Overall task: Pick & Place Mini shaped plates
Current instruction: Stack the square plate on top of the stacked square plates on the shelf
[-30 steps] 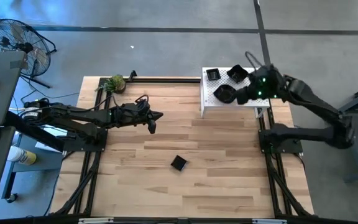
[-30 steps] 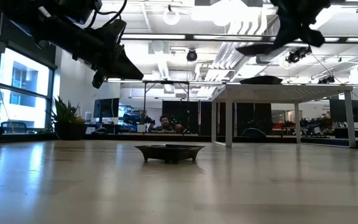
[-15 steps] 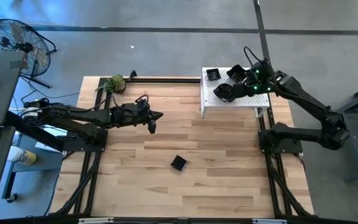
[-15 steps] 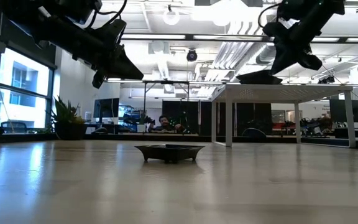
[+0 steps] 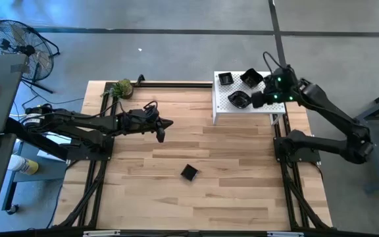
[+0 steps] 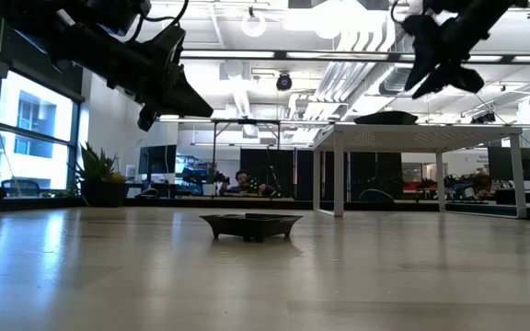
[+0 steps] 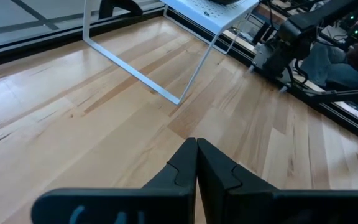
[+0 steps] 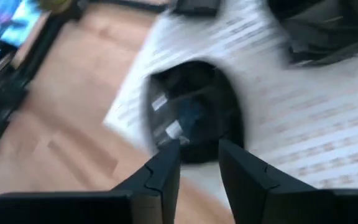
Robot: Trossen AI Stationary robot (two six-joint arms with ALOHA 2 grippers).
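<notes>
One mini shaped plate [image 5: 189,172], small, black and square, lies flat on the wooden table near its middle. Three more black plates sit on a white raised shelf [image 5: 268,108] at the far right: a square one [image 5: 225,79], one [image 5: 251,78] beside it, and a rounder one [image 5: 239,100] near the shelf's front. My right gripper [image 8: 199,152] hangs open just above and beside that rounder plate [image 8: 194,112]; the low view shows it clear of it. My left gripper [image 5: 162,133] is shut and empty, held above the table's left half.
A green leafy ball [image 5: 122,87] sits at the table's far left edge. The white shelf [image 6: 421,129] stands on thin legs with open room beneath. A fan [image 5: 18,39] and a dark desk stand off the table's left side.
My right gripper carried the rounder plate in the air over the shelf, brought it down onto the shelf top, let go and drew back up. The plate now rests flat on the shelf.
</notes>
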